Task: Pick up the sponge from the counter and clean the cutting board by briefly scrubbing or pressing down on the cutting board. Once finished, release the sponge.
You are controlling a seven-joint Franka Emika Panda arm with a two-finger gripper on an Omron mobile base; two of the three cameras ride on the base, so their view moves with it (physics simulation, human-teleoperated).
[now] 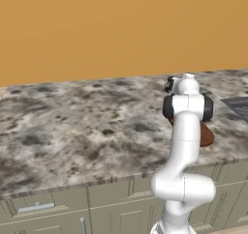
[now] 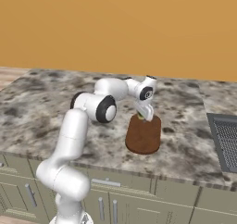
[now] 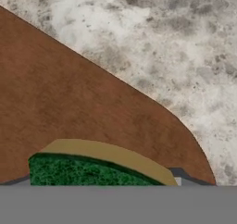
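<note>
The reddish-brown cutting board (image 2: 144, 137) lies on the mottled stone counter (image 2: 46, 107) near its front edge; a corner of it shows past the arm (image 1: 207, 134). My gripper (image 2: 144, 114) points down at the board's far end and is shut on the sponge (image 2: 140, 113). In the hand view the sponge (image 3: 83, 171) sits low between the fingertips (image 3: 185, 176), with its dark green layer and yellow layer both showing. The board (image 3: 69, 102) lies directly beneath it. Whether the sponge touches the wood I cannot tell.
A dark grated sink (image 2: 227, 142) is set into the counter at the right, also seen in the left base view (image 1: 240, 105). An orange wall backs the counter. Grey-beige cabinet fronts (image 2: 139, 200) run below the counter's thick front edge.
</note>
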